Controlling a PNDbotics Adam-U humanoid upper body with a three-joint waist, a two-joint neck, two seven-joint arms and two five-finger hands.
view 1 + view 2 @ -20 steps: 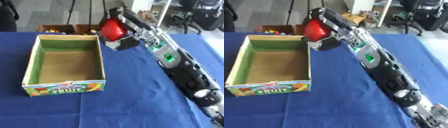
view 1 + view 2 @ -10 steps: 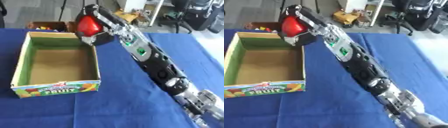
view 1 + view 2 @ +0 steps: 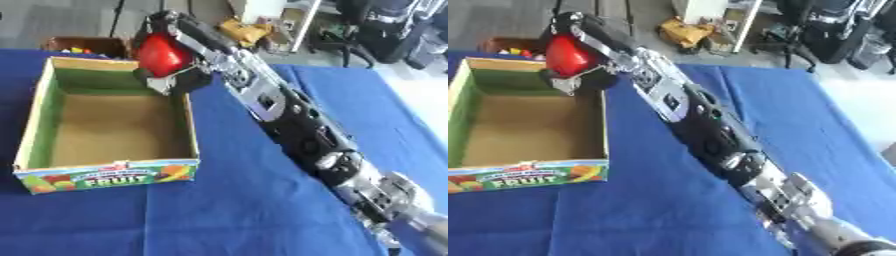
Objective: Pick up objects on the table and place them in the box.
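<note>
Right arm (image 3: pixel 289 112) reaches in from lower right, stretched diagonally up-left across the blue table (image 3: pixel 262 210). Right hand (image 3: pixel 175 75) sits at the far right corner of the box (image 3: pixel 114 172), fingers curled round a red object (image 3: pixel 162 54) — rounded, apple-like, exact kind not clear.

Red object: held up off the table, above the box's far right corner, partly over the rim. Slightly wider than tall, long axis running roughly level in the view. No stem or marking visible to say which way it faces.

Relative to hand: the red object lies on the left, box-facing side of the hand; dark fingers wrap it from below and from above, thumb side not clearly seen.

Box: open cardboard, green inner walls, brown floor, fruit print on the near wall. Nothing visible inside.

Views: left eye view shows the box's whole left wall; right eye view cuts it off at the edge but shows more table to the right of the arm.

Left hand: not visible in either view.
</note>
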